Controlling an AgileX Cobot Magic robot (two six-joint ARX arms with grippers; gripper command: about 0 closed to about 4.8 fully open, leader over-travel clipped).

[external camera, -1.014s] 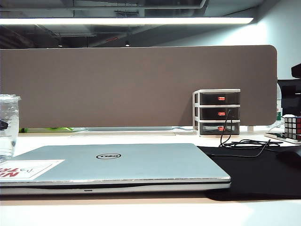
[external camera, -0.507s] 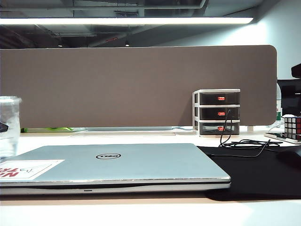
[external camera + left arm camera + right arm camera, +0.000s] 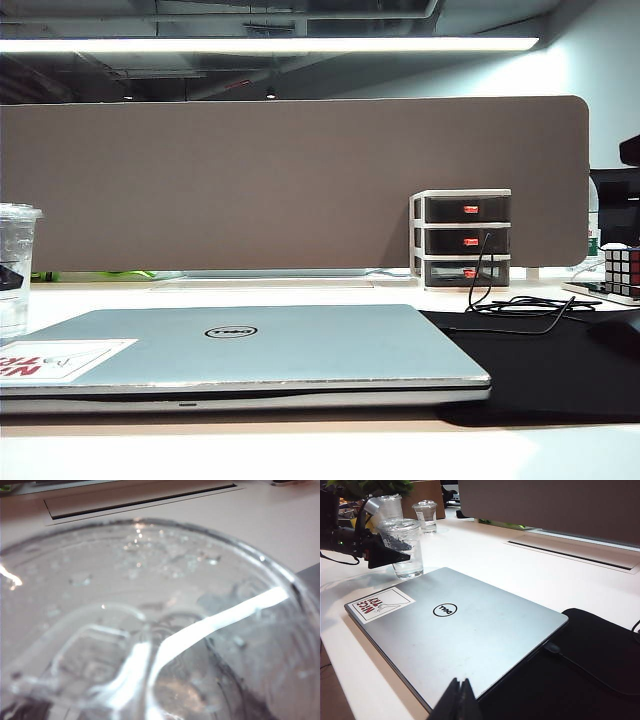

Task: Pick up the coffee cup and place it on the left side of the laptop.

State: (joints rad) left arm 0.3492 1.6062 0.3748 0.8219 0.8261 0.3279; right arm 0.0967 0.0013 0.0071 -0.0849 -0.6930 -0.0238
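The coffee cup (image 3: 14,250), clear plastic with a lid, stands upright on the white desk just off the left edge of the silver laptop (image 3: 250,350). In the right wrist view the cup (image 3: 409,540) sits by the laptop's (image 3: 460,630) stickered corner. My left gripper (image 3: 400,551) is around it, open, with one black finger (image 3: 387,556) across its near side. The cup lid (image 3: 150,605) fills the left wrist view, hiding the jaws. My right gripper (image 3: 461,682) hovers shut over the laptop's edge.
Two more clear cups (image 3: 387,505) (image 3: 426,512) stand behind the coffee cup. A black mat (image 3: 560,360) with a cable (image 3: 510,305) lies right of the laptop. A small drawer unit (image 3: 462,238) and a Rubik's cube (image 3: 622,270) sit at the back right, before a brown partition (image 3: 300,180).
The cup has gone from slightly tilted to upright and shifted a little left. The dark finger seen through it has drawn away from its wall. The right arm is still.
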